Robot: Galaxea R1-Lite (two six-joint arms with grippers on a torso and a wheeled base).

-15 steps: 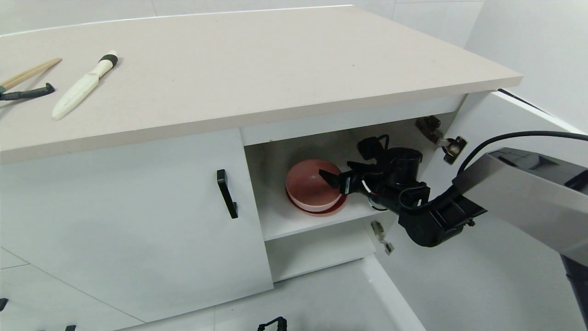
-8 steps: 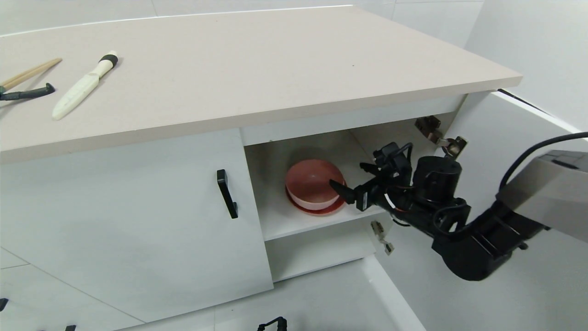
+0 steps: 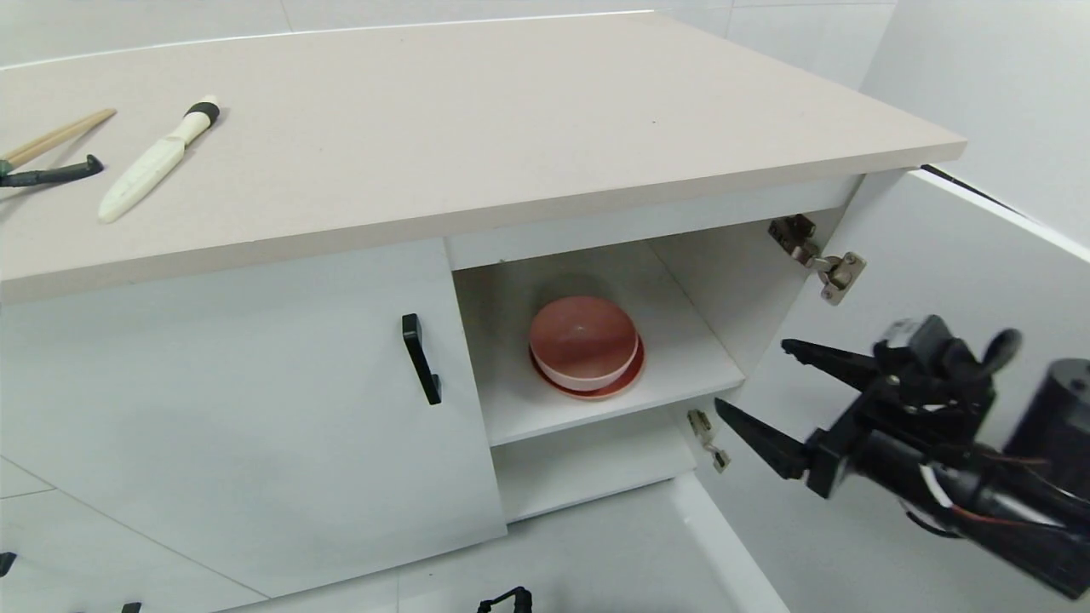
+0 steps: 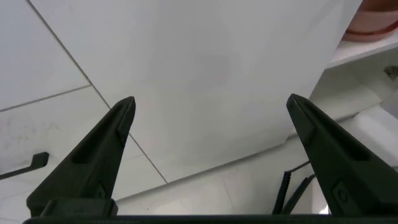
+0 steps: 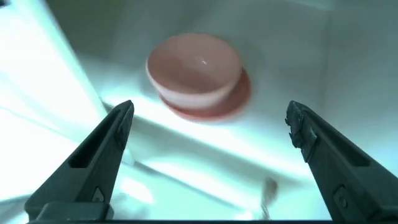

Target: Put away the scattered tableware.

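A pink bowl [image 3: 583,339] sits on a red plate [image 3: 626,382] on the shelf inside the open cabinet; the bowl [image 5: 194,67] and plate [image 5: 233,99] also appear in the right wrist view. My right gripper [image 3: 754,387] hangs open and empty outside the cabinet, to the right of the shelf, in front of the open door. Its fingers [image 5: 99,155] frame the bowl from a distance. My left gripper [image 4: 208,124] is open and empty, low in front of the closed white door. On the countertop at far left lie a white knife [image 3: 149,162], wooden chopsticks [image 3: 55,136] and a dark utensil [image 3: 51,173].
The right cabinet door [image 3: 962,281] stands swung open beside my right arm. The left door [image 3: 255,409] is closed, with a black handle [image 3: 421,358]. A lower shelf [image 3: 588,464] lies under the bowl's shelf. The countertop [image 3: 477,119] is bare at its middle and right.
My right gripper has drawn back out of the cabinet, up and to the right, away from the bowl. The bowl and plate stay on the shelf.
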